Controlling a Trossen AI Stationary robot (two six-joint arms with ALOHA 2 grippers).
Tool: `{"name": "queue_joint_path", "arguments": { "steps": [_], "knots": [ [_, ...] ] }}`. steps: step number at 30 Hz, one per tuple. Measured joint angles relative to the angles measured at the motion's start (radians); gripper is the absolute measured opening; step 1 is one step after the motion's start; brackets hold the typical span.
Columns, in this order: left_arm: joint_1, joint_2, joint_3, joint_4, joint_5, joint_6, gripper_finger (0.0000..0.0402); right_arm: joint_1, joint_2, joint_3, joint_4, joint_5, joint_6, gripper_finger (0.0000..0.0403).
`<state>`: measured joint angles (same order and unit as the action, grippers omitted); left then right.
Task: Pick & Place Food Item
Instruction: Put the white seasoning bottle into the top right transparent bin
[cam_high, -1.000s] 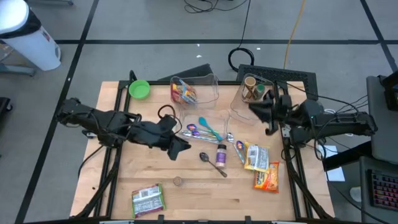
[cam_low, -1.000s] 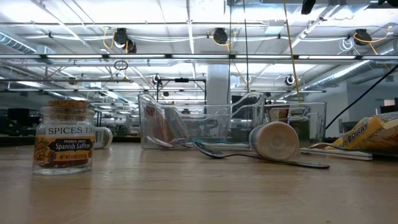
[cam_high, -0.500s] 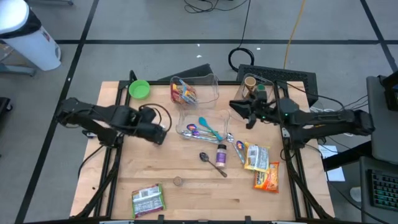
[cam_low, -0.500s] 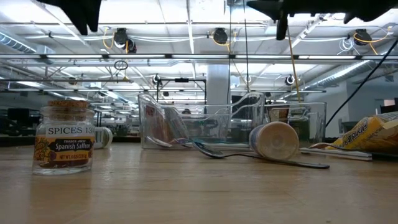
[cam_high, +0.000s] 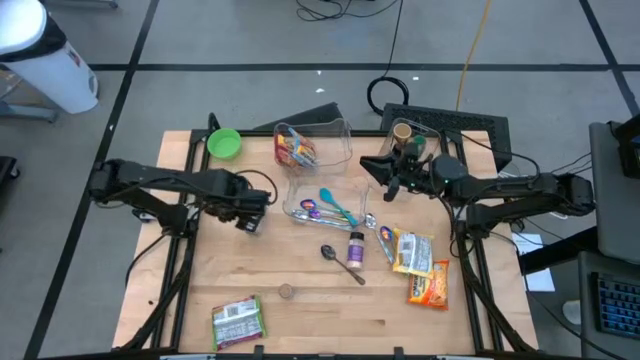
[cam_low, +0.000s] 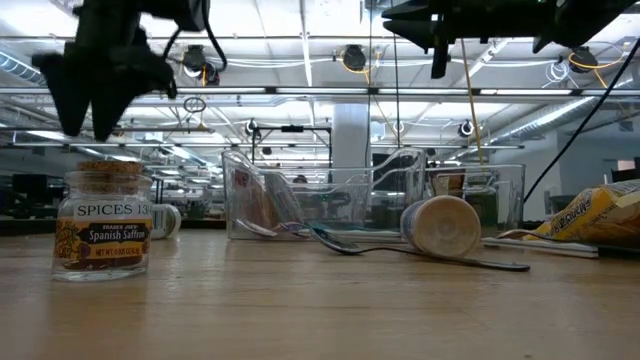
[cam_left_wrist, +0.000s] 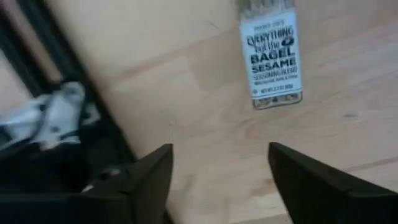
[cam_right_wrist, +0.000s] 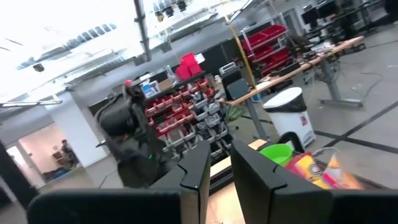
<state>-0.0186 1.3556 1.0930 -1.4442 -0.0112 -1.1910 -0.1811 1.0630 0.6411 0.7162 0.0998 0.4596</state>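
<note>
Bench (cam_high: 200, 290) work is well under way. My left tool (cam_high: 250, 210) hangs open and empty over the left side; my right tool (cam_high: 375, 165), nearly shut and empty, hovers by the bins. Snack packs (cam_high: 420, 265) lie untouched at right.

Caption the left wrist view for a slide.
Left gripper, fingers apart and empty, above the wooden table, facing a lying Everything but the Bagel seasoning jar.
</note>
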Motion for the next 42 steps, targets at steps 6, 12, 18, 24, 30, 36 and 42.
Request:
{"name": "queue_joint_path", "arguments": {
  "steps": [6,12,18,24,30,36,42],
  "knots": [
    [0.009,0.0,-0.14,0.253,0.088,0.011,0.0356,-0.074,0.0,0.0,-0.002,-0.081,0.005,0.0054],
    [0.012,0.0,-0.16,0.381,0.061,-0.067,0.0397,-0.207,0.0,0.0,-0.002,-0.298,0.103,0.0054],
    [0.033,0.005,-0.16,0.399,-0.002,-0.14,0.0379,-0.293,0.0,0.0,-0.003,-0.428,0.131,0.0054],
    [0.058,0.052,-0.16,0.409,-0.018,-0.127,0.0364,-0.333,0.0,0.0,-0.013,-0.504,0.134,0.0054],
    [0.08,0.14,-0.16,0.41,-0.016,-0.09,0.0362,-0.344,0.0,0.0,-0.018,-0.524,0.146,0.0054],
    [0.085,0.229,-0.16,0.429,0.041,-0.045,0.0365,-0.344,0.0,0.0,-0.018,-0.547,0.145,0.0054],
    [0.085,0.3,-0.16,0.46,0.085,0.006,0.0356,-0.344,0.0,0.0,-0.018,-0.551,0.15,0.0054]
  ]
}}
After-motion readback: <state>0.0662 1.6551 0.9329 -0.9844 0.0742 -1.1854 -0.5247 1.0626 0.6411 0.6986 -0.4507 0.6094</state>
